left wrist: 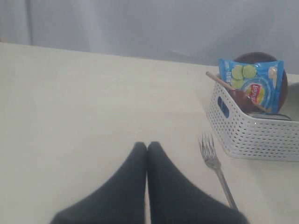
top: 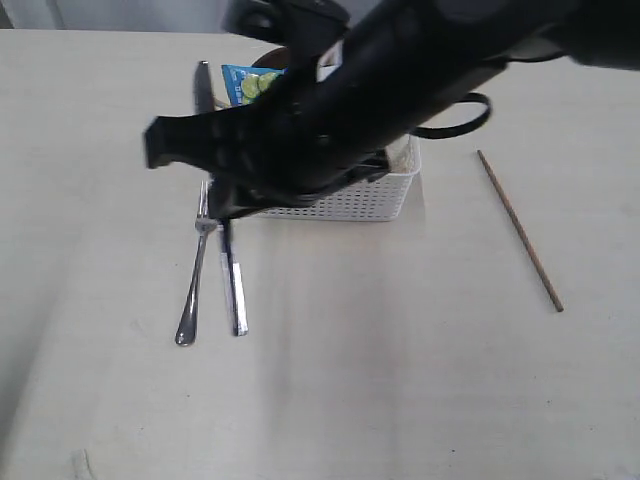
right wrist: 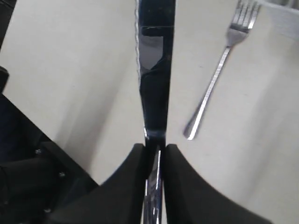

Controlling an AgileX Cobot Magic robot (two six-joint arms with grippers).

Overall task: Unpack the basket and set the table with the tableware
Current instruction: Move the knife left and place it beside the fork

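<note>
Two matte jaws pinch glossy steel knife (right wrist: 156,70), fork (right wrist: 210,88) nr.

Blue chips bag (left wrist: 252,86) with green slices and a red logo, upright; pale grey backdrop (left wrist: 140,23) behind

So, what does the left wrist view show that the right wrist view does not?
Only the left wrist view: the chips bag and brown plate standing in the basket, and the left gripper, shut and empty.
Only the right wrist view: the knife, clamped in the right gripper.
Both: the fork on the table. The right wrist view shows its whole length, the left one cuts off its handle. The right wrist view catches only a blurred corner of the basket.
</note>
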